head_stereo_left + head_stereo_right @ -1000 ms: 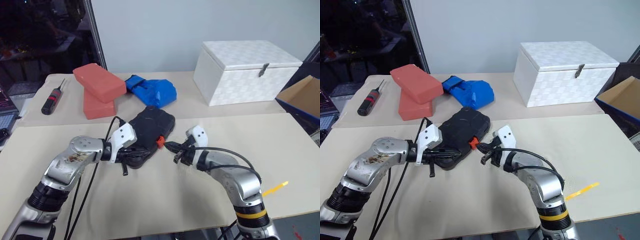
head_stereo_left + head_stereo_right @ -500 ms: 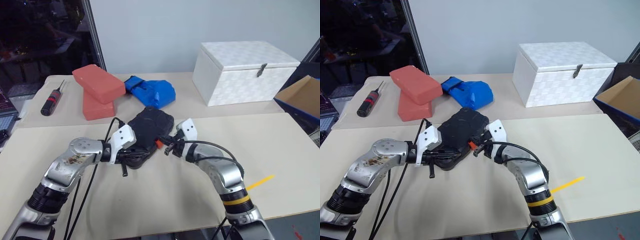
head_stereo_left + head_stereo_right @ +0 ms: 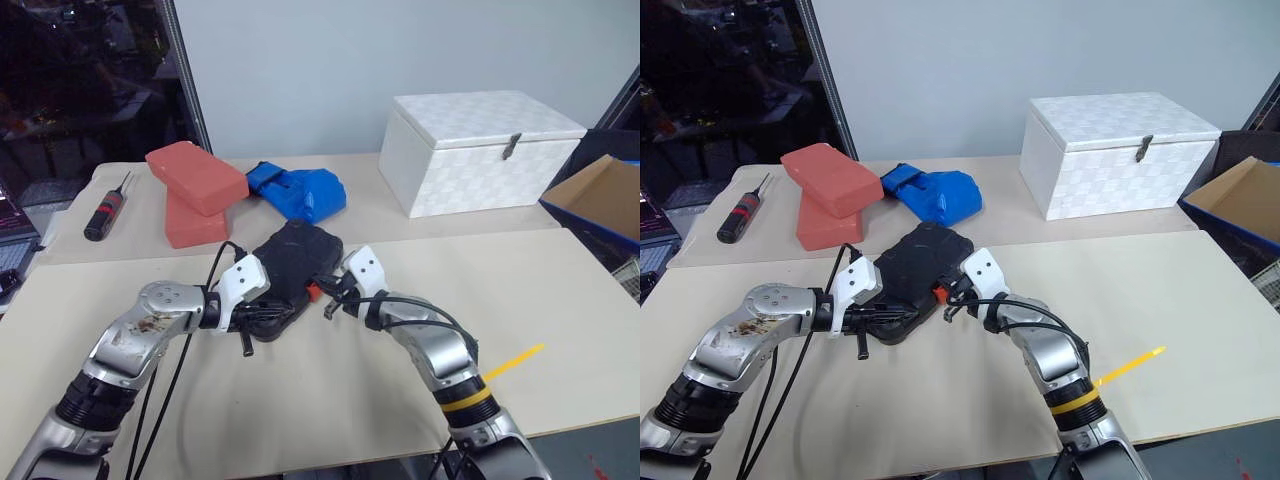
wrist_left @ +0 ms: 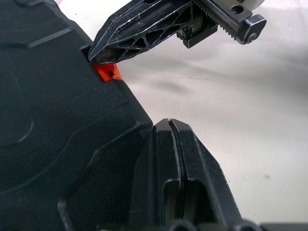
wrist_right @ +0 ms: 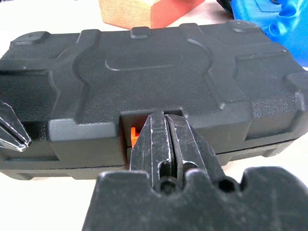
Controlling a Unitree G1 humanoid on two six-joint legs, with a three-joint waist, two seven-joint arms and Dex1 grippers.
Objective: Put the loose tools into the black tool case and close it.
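Beige tabletop [image 3: 300, 400] carries the shut black tool case [image 3: 295, 262], and behind it, away from both hands, sit red foam blocks [image 3: 195, 180], a crumpled blue bag [image 3: 300, 192], a white box [image 3: 480, 150] and a black-and-red-handled screwdriver [image 3: 103, 208] against a grey wall. The right gripper [image 5: 163, 144], fingers pressed together and empty, touches the orange latch [image 4: 107, 72] at the case's front edge. The left gripper [image 4: 175, 159], also closed and empty, rests on the case's near corner; I judge a firm, square push on the latch while that corner stays braced snaps it home.

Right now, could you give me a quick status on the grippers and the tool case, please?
Left gripper shut, against the black tool case's near corner. Right gripper shut, tips at the orange latch. Case lid down. Nothing in the way.
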